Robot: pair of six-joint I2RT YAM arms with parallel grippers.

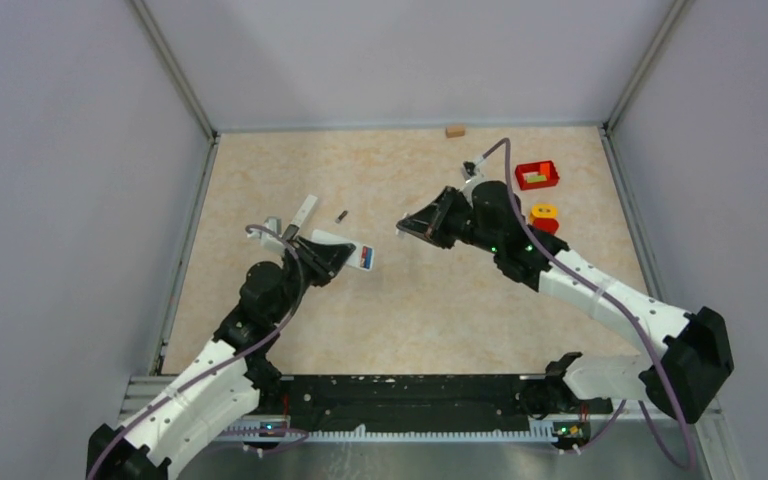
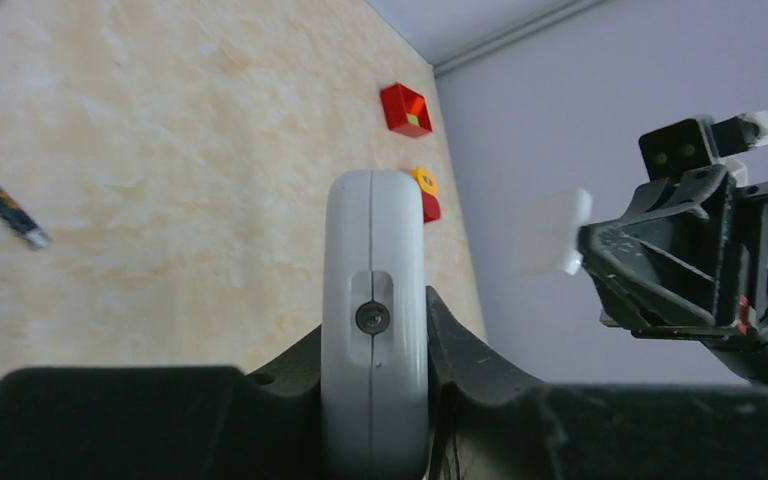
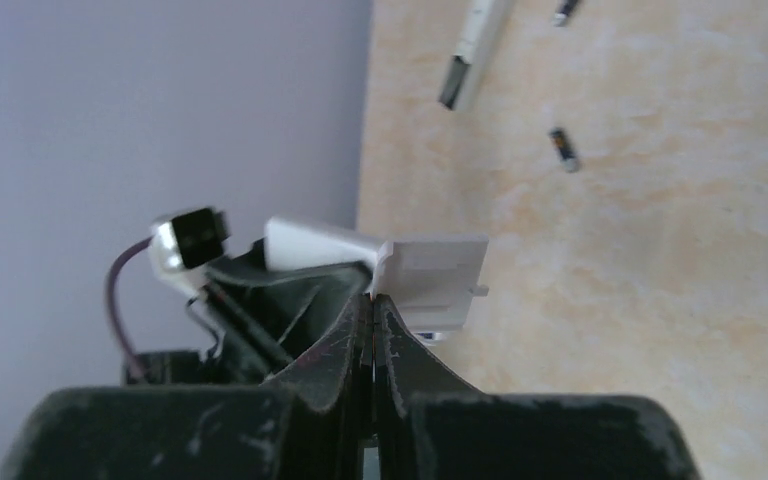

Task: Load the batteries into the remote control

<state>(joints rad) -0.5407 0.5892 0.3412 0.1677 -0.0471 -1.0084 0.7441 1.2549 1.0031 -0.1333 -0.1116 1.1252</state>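
White plastic took up a narrow strip of the left wrist view, where the remote control [image 2: 375, 260] stood edge-on with a small screw facing the lens, clamped at its sides between the two dark fingers [image 2: 460, 350] of the left end effector [image 1: 328, 255], which had closed only as far as the handset's width allowed. From above, the remote was held off the table [image 1: 410, 310] left of centre, its free end pointing toward the other arm and showing a red and blue patch too small to make out. The right end effector [image 3: 372, 300] faced it across a gap, its fingers pressed together along their whole length, and at the very tips they pinched a thin white panel [image 3: 435, 270] with a small tab on one edge. The panel was near the remote but apart from it. One battery [image 1: 341, 214] lay loose on the table behind the remote, dark and slim, just right of a long white bar [image 1: 303, 213] that lay at a slant. Well off to the right stood a red tray [image 1: 537, 175] and, nearer the arms, a yellow and red block [image 1: 543, 217]. A small tan block [image 1: 454, 130] sat at the table's far edge.
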